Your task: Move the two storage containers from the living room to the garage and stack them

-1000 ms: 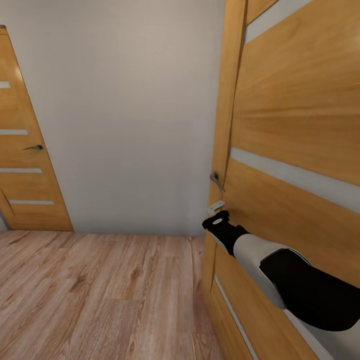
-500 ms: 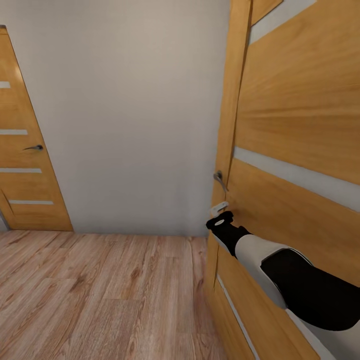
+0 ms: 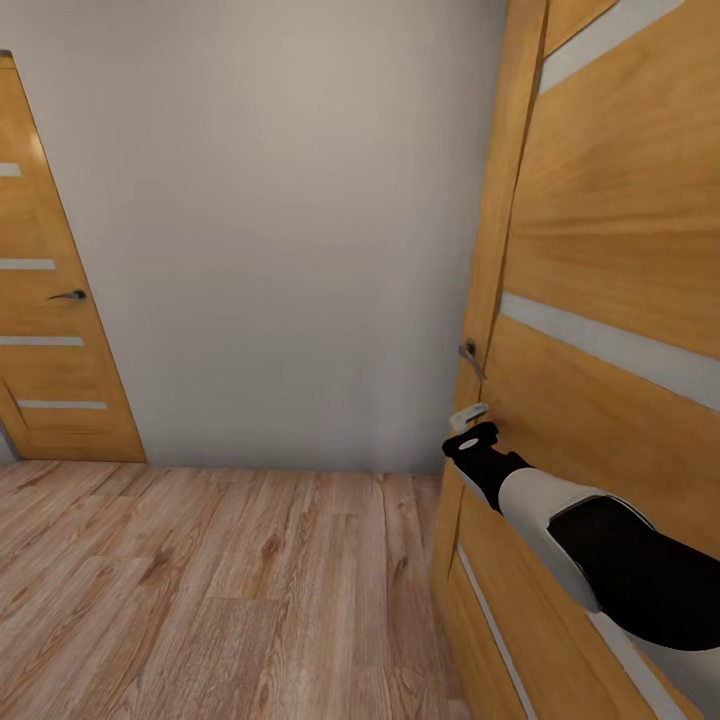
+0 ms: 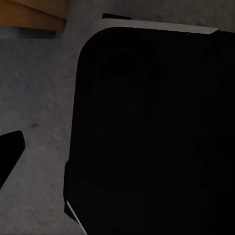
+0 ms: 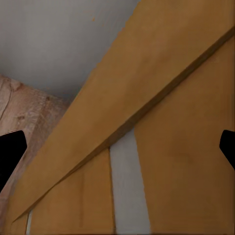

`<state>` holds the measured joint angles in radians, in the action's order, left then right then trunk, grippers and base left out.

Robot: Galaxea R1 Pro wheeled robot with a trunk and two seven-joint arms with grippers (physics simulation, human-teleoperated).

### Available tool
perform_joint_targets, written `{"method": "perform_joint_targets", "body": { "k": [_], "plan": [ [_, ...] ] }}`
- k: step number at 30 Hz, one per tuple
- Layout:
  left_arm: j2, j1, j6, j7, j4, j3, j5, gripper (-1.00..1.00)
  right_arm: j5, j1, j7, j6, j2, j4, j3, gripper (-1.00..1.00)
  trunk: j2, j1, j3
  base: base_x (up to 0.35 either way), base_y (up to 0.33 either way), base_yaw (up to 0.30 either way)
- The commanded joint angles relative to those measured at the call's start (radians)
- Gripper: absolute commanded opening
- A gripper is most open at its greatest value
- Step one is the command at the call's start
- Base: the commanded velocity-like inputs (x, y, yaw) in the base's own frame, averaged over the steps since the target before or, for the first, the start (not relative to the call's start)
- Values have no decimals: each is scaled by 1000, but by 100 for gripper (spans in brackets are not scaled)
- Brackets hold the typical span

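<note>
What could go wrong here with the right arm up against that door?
1. The right gripper sits just below the lever handle; pushing on could snag or slip off it.
2. The right forearm runs close along the door, so the panel may scrape or trap it.
3. The door's edge is near the wall; the base might clip it passing through.

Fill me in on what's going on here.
The robot stands in a room with a light wood-plank floor and a plain pale wall. Its right arm reaches out to a light wooden door with pale stripes, and the right gripper sits at the door's edge just below the grey metal lever handle. The right wrist view shows two dark fingertips set wide apart with door panel between them, so the gripper is open. A second, similar wooden door stands closed at the far left.
</note>
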<state>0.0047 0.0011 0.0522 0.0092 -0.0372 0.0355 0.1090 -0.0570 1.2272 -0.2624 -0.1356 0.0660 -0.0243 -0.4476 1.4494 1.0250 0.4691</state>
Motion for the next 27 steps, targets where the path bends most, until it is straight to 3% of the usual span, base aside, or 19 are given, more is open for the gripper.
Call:
{"method": "perform_joint_targets", "body": {
  "k": [1,6,10,27],
  "plan": [
    [0,0,2,0,-1,3,8,100,-4,1,-7,-6,-6,-3,3,100,1,0,1,0,0,0],
    [0,0,2,0,-1,3,8,100,-3,1,-8,-4,-50,-3,4,100,1,0,1,0,0,0],
    [0,0,2,0,-1,3,8,100,-2,1,-8,-1,-70,-3,4,100,1,0,1,0,0,0],
    [0,0,2,0,-1,3,8,100,0,1,-13,-1,-108,-3,4,100,1,0,1,0,0,0]
  ]
}}
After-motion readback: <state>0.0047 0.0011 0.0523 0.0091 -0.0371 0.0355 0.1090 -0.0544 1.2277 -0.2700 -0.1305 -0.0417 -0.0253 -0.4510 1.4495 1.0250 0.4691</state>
